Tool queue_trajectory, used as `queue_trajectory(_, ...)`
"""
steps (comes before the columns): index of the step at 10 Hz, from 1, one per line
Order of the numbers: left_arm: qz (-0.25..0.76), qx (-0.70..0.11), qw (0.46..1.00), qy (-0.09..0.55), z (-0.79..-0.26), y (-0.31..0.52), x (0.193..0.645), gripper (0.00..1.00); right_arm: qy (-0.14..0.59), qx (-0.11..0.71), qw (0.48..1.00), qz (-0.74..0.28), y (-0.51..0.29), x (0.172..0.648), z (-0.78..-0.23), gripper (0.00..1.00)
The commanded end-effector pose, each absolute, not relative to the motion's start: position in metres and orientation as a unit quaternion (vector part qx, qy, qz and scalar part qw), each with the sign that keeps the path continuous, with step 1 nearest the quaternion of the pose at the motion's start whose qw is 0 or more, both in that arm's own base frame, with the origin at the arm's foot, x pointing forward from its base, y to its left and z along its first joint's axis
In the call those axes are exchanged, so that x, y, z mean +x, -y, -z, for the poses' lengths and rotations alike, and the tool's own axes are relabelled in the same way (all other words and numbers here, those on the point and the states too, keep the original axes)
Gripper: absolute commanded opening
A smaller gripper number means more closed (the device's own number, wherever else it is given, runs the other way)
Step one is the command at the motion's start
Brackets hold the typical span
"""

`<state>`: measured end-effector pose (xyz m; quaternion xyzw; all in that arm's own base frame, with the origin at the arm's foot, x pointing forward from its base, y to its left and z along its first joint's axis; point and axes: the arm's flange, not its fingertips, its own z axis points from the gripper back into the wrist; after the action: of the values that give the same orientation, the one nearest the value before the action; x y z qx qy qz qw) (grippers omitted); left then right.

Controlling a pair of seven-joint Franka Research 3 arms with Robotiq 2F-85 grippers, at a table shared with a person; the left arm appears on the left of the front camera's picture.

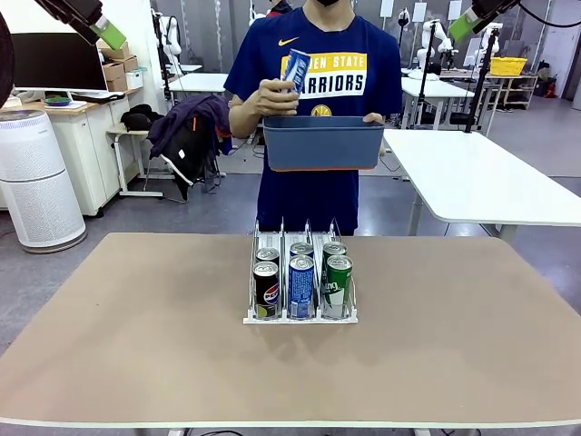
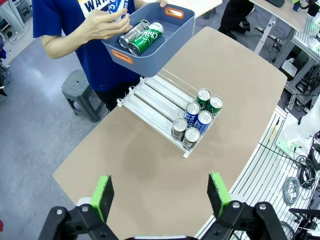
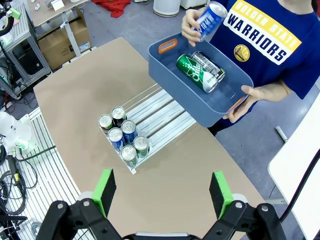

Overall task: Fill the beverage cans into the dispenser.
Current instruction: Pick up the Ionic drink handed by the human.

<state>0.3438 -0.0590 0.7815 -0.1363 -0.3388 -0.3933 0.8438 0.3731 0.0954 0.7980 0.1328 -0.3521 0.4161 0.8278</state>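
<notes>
The clear dispenser (image 1: 300, 319) stands mid-table with several beverage cans at its near end: a black Pepsi can (image 1: 266, 291), a blue can (image 1: 301, 287) and a green can (image 1: 339, 287) in front, three more behind. A person across the table lifts a blue-and-white can (image 1: 296, 70) from a dark blue tub (image 1: 323, 150). A green can (image 3: 195, 72) and a black can (image 3: 211, 67) lie in the tub (image 3: 175, 86). My left gripper (image 2: 160, 195) and right gripper (image 3: 162, 192) are open, high above the table, holding nothing. The back of the dispenser's lanes (image 2: 155, 100) is bare.
The person holds the tub (image 2: 155, 57) over the table's far edge, just beyond the dispenser (image 3: 162, 117). A white table (image 1: 481, 177) stands at the back right, a white cylindrical appliance (image 1: 36, 177) on the floor at the left. My grippers' green pads show at the upper corners (image 1: 109, 34) (image 1: 461, 25).
</notes>
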Motion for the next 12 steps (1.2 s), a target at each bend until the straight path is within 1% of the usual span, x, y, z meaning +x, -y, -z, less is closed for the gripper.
queue_trajectory(1, 0.393, -0.136, 0.844, 0.338, -0.7808, 0.0589, 0.3439, 1.0, 0.352, 0.133, 0.828, -0.416, -0.0958, 0.3729, -0.7982, 1.0)
queue_trajectory(12, 0.393, -0.136, 0.844, 0.338, -0.7808, 0.0589, 0.3439, 1.0, 0.352, 0.133, 0.828, -0.416, -0.0958, 0.3729, -0.7982, 1.0)
